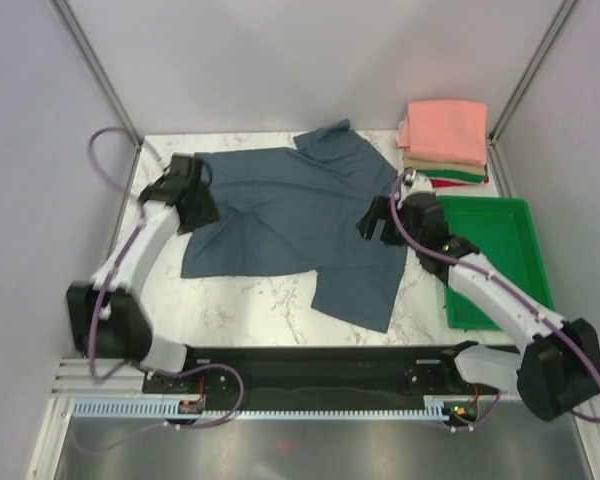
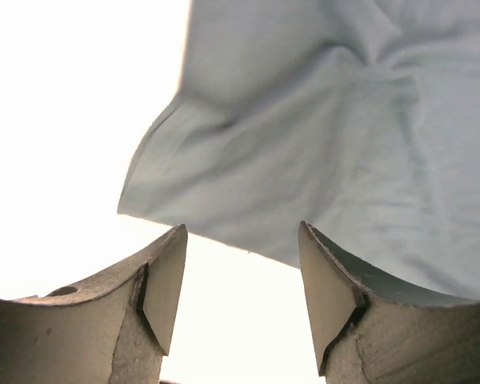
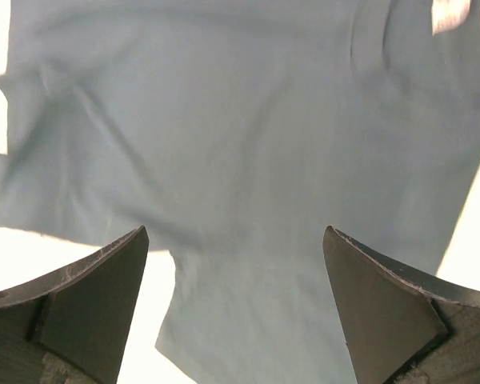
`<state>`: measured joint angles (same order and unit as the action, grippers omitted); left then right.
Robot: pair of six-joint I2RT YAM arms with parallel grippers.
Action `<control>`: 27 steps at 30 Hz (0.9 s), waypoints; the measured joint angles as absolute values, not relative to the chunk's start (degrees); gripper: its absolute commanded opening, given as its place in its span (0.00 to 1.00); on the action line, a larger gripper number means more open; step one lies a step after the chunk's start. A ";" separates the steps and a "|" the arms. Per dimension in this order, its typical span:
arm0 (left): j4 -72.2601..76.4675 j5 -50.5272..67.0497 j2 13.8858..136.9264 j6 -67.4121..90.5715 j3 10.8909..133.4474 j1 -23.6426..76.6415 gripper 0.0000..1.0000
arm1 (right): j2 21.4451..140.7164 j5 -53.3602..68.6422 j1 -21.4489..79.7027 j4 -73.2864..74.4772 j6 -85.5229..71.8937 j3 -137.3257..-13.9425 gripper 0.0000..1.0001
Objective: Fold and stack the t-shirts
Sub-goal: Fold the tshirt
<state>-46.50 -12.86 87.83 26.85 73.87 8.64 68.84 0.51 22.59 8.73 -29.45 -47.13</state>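
Note:
A slate blue-grey t-shirt [image 1: 290, 220] lies spread and rumpled on the marble table. My left gripper [image 1: 202, 190] is open at the shirt's left edge; in the left wrist view its jaws [image 2: 240, 276] stand apart just short of a cloth corner [image 2: 304, 160]. My right gripper [image 1: 372, 220] is open over the shirt's right side; in the right wrist view its fingers [image 3: 236, 296] frame the cloth [image 3: 240, 144] without touching it. A stack of folded t-shirts [image 1: 443, 140], salmon-pink on top of tan, green and red, sits at the back right.
A green plastic tray [image 1: 495, 255] lies at the right, beside my right arm. Grey walls with metal posts enclose the table on three sides. Bare marble [image 1: 240, 310] shows in front of the shirt.

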 measured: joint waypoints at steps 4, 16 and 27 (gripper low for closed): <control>-40.84 -13.89 63.94 34.54 55.46 2.66 0.63 | 63.22 -1.89 26.15 9.96 -31.79 -39.97 0.98; -32.53 -13.17 58.48 45.39 33.76 -6.98 0.60 | 61.67 -0.73 26.52 9.82 -33.34 -33.58 0.98; -23.44 -12.86 65.25 47.05 31.94 -7.70 0.59 | 60.03 -0.43 26.63 9.65 -32.77 -31.64 0.98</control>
